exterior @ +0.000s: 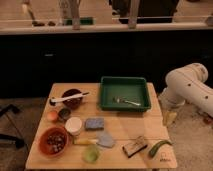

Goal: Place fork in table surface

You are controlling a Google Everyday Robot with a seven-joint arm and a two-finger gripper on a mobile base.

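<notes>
We see the fork (126, 101) lying flat inside the green tray (124, 79), on its floor towards the right half, with its length running left to right and slightly downward. The tray sits at the back right of the wooden bench (125, 127), so the fork is not on the bare wood.

Left of the tray stands a dark bowl (71, 100) with a white-handled utensil (68, 98) laid across its top. In front of that bowl we find a small orange ball (52, 115) and a small dark cup (64, 114) side by side, then a white cup (73, 125) and a blue sponge (94, 123) near the middle of the bench. At the front left is an orange bowl (53, 141) with dark bits in it. Just right of it lies a yellow-handled tool (85, 141), and a green cup (90, 153) stands at the front edge. Towards the front right we see a small flat box (135, 146) and a long green vegetable (159, 147).

The white arm (187, 85) bends in from the right, off the bench. Its pincer (170, 118) hangs low beside the bench's right edge, well apart from the fork and holding nothing we can make out. We cannot tell whether it is apart or together.
</notes>
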